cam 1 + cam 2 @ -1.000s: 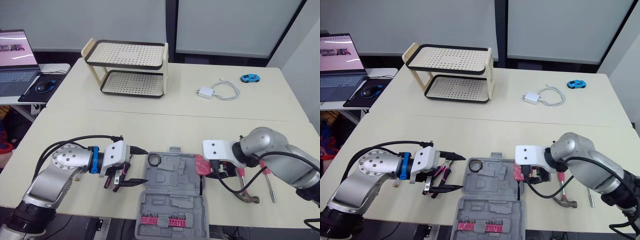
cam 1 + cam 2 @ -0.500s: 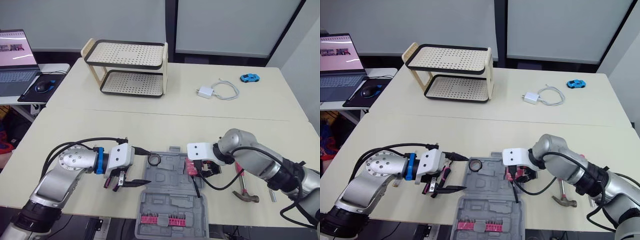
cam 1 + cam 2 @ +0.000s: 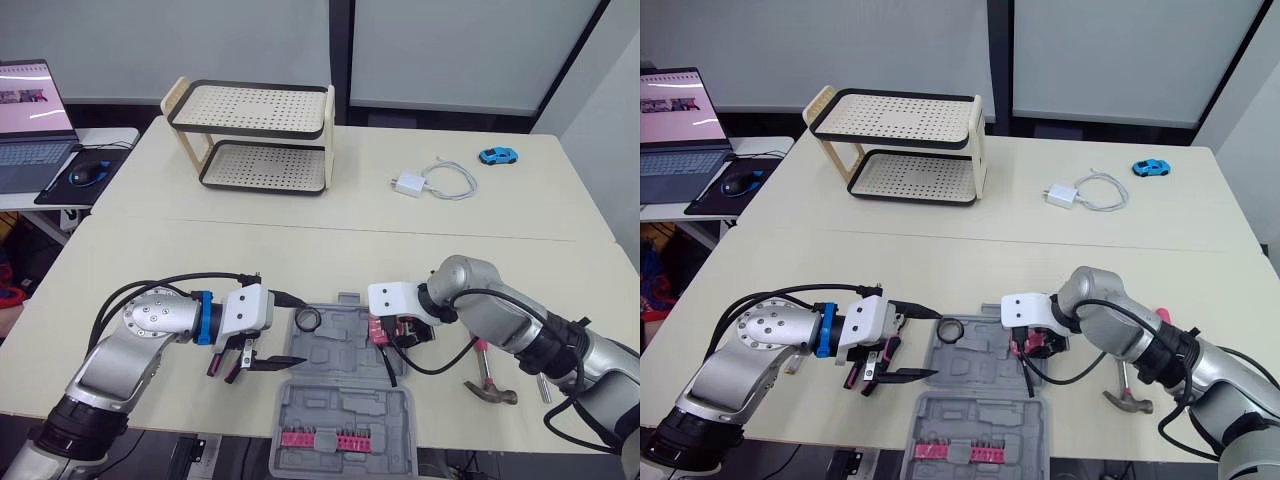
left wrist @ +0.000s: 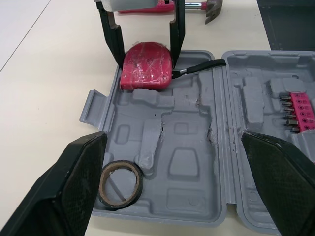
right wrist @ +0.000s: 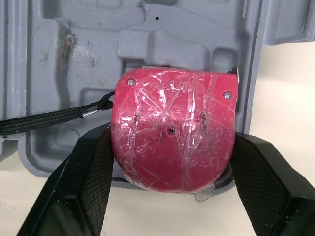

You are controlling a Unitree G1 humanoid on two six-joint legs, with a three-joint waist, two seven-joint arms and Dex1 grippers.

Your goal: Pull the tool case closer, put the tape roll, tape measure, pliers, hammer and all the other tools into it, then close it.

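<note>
Moved since earlier: right gripper (image 3: pixel 390 333) with tape measure (image 5: pixel 172 147), carried leftward from beside the right edge of tool case (image 3: pixel 345 348) to over its right rim; left gripper (image 3: pixel 285 330) edged slightly nearer the case's left side.
Left gripper: spread wide, nothing held, hovering at the case's left edge.
Pliers (image 3: pixel 222 362): on the table just left of the case, beneath the left gripper.
Tape roll (image 4: pixel 119 203): already lying in the case's far left corner.
Tape measure: clamped between the right gripper's fingers, just above the case's right rim, apparently not yet seated.
Handling: probably hard-shelled, compact, fairly dense; glossy film wrap likely slick, so best squeezed across opposite sides, as now; loose black strap (image 5: pixel 49 119) apt to snag or trail over the rim.
Hammer (image 3: pixel 485 375): on the table right of the case, apart from both grippers.
</note>
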